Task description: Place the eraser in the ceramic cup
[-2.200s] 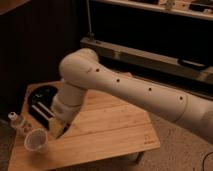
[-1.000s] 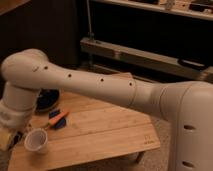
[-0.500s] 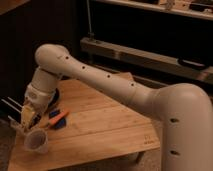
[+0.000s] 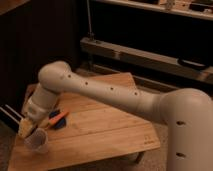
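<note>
1. Reaching down from 3 o'clock toward 8 o'clock of the frame, the arm (image 4: 100, 90) crosses the wooden table (image 4: 110, 125) and ends at the table's near-left corner.
2. The gripper (image 4: 26, 127) hangs near the ceramic cup (image 4: 36, 141), not yet above its mouth. It must first move over the cup before a drop.
3. Gripper state: cannot tell. The wrist covers the end of the tool, so neither its opening nor its contents can be confirmed.
4. The eraser cannot be identified with certainty. 1 dark elongated object with pale stripes (image 4: 10, 116) projects at 10 o'clock from the gripper, beyond the table's left edge; it may be the eraser, or it may be something else.
5. The cup stands upright at 7 o'clock on the table, close to the edge. Its inside is only partly visible, so judge the placement as unconfirmed.
6. 1 blue-and-orange item (image 4: 59, 119) lies on the table at 2 o'clock from the cup, near it but apart. It is not part of the task and needs no handling.
7. Risk, as a judgement: with the cup so near the edge, a sideways nudge from the wrist could tip it off.
</note>
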`<state>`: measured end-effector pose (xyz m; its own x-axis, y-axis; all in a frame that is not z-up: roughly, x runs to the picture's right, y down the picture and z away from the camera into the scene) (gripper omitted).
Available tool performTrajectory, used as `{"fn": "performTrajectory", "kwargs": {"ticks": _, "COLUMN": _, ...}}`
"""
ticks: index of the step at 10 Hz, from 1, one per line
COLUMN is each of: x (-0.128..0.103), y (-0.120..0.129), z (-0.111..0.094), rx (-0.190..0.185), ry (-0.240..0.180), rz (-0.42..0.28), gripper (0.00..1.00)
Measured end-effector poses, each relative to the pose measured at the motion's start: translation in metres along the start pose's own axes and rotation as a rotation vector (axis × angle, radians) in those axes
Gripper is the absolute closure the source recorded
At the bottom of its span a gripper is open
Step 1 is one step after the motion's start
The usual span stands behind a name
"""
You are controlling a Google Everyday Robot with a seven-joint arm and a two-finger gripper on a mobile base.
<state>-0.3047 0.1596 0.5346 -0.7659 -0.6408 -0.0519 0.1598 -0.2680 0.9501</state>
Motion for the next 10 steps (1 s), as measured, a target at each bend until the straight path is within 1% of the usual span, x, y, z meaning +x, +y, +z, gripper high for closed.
{"fn": "performTrajectory", "kwargs": {"ticks": 1, "x": -0.001, "y": -0.009, "z": 0.004, "rx": 0.001, "ry": 0.084, "rz": -0.05, "gripper": 1.0}}
{"fn": "performTrajectory", "kwargs": {"ticks": 2, "x": 0.0, "y": -0.017, "z": 0.008, "rx": 0.012, "ry": 0.148, "rz": -0.105, "gripper": 1.0}}
{"fn": "performTrajectory", "kwargs": {"ticks": 5, "x": 0.009, "y": -0.024, "z": 0.011, "rx": 0.037, "ry": 0.205, "rz": -0.16, "gripper": 1.0}}
{"fn": "performTrajectory", "kwargs": {"ticks": 7, "x": 0.014, "y": -0.022, "z": 0.009, "rx": 0.033, "ry": 0.244, "rz": -0.178, "gripper": 1.0}}
{"fn": "performTrajectory", "kwargs": {"ticks": 8, "x": 0.015, "y": -0.016, "z": 0.007, "rx": 0.029, "ry": 0.278, "rz": -0.196, "gripper": 1.0}}
{"fn": "performTrajectory", "kwargs": {"ticks": 9, "x": 0.016, "y": -0.009, "z": 0.004, "rx": 0.038, "ry": 0.324, "rz": -0.226, "gripper": 1.0}}
{"fn": "performTrajectory", "kwargs": {"ticks": 10, "x": 0.016, "y": -0.004, "z": 0.002, "rx": 0.046, "ry": 0.355, "rz": -0.258, "gripper": 1.0}}
